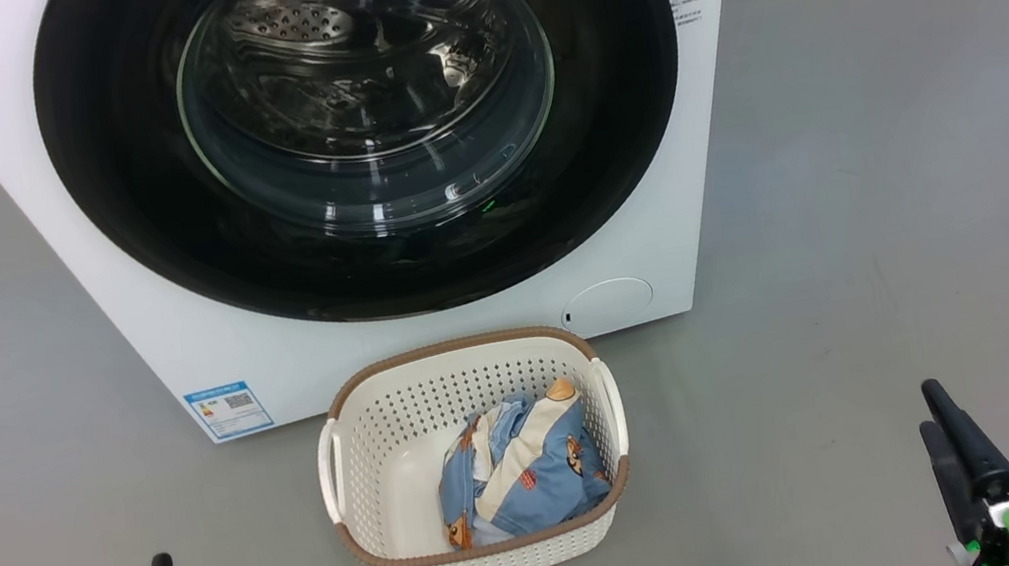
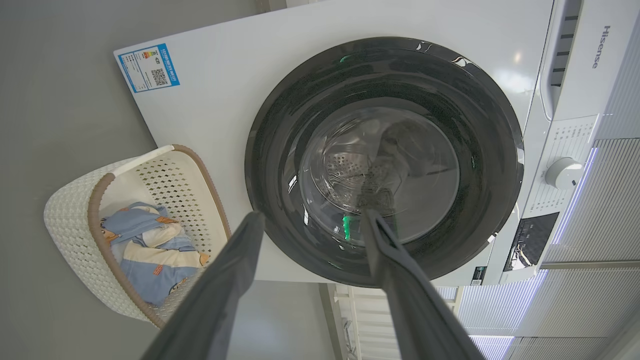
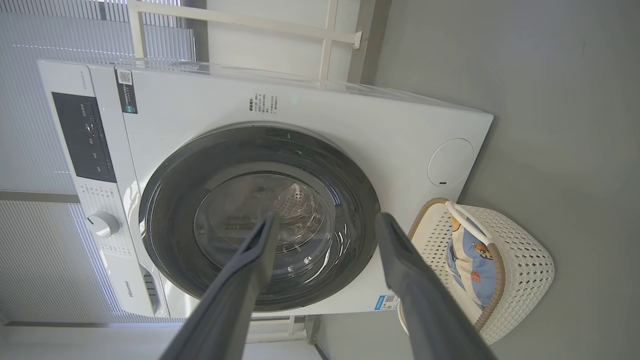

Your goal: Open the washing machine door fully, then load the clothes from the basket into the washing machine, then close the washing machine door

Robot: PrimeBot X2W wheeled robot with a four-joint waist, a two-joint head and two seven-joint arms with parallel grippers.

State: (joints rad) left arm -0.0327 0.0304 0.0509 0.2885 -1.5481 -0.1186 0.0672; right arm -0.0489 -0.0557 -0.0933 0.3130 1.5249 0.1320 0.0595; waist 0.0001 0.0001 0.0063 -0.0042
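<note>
Grey floor [image 1: 900, 160], smooth, with pale slatted blinds behind the machine in the wrist views. The washing machine [image 1: 167, 326] stands ahead of me, its door [image 1: 124, 181] shut flush and the steel drum visible through the glass. The basket [image 1: 368, 446] sits on the floor just before the machine's lower front, under the door; I judge this keeps the carry to the drum short. The clothes [image 1: 524, 467] lie bunched toward the basket's right side. Door not yet opened, so that step comes first. My arms sit low, one each side of the basket, well apart from it. Left gripper [image 2: 312, 214]: fingers spread wide, empty, aimed at the door. Right gripper [image 3: 326, 216]: same.
</note>
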